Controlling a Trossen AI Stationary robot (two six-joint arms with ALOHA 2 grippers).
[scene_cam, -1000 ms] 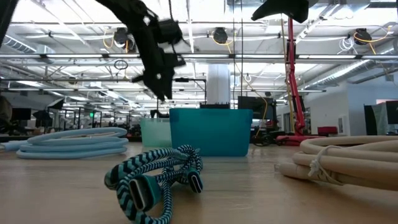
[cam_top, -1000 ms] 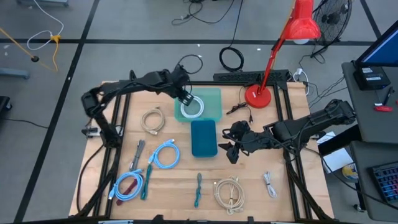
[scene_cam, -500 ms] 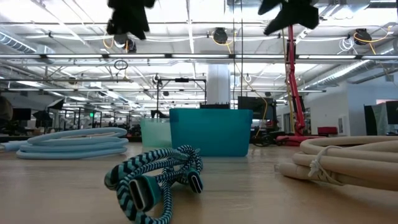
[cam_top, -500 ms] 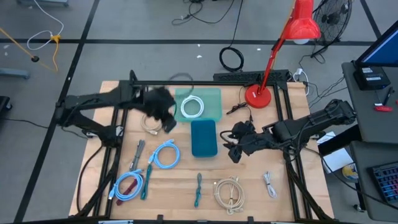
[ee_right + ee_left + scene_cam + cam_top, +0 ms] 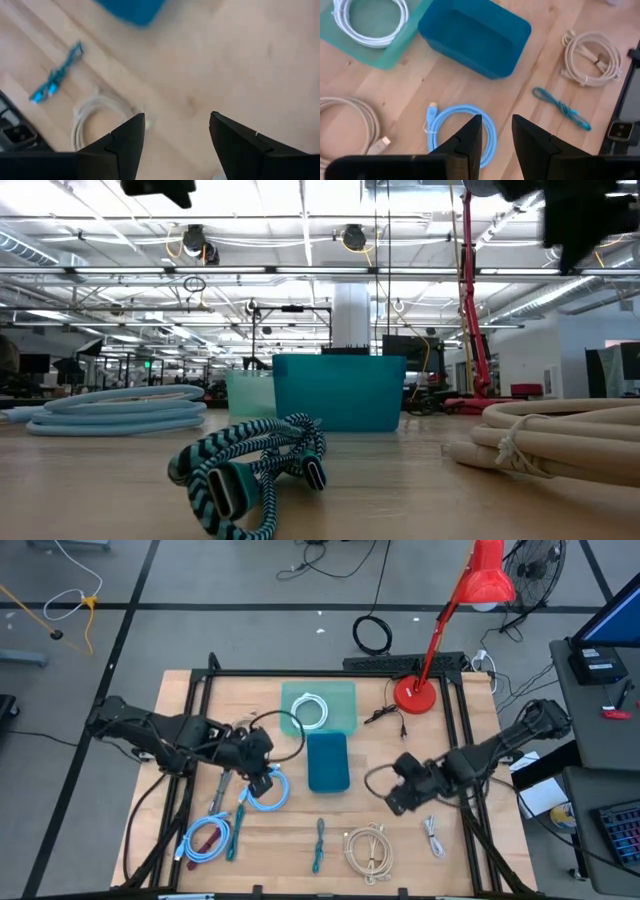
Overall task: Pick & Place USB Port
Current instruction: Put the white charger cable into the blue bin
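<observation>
Above the light blue cable (image 5: 266, 788), left gripper (image 5: 262, 778) hovers, parted

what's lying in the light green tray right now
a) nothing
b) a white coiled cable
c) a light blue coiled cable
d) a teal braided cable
b: the high view shows a white coiled cable inside the light green tray, and the left wrist view shows it there too.

Counter (image 5: 390, 840): light wood. Bin (image 5: 327, 762): dark teal. Tray (image 5: 345, 700): pale green (holding a white cable (image 5: 309, 712)). Coiled cable (image 5: 266, 789): light blue. Lamp (image 5: 478, 580): red.
</observation>
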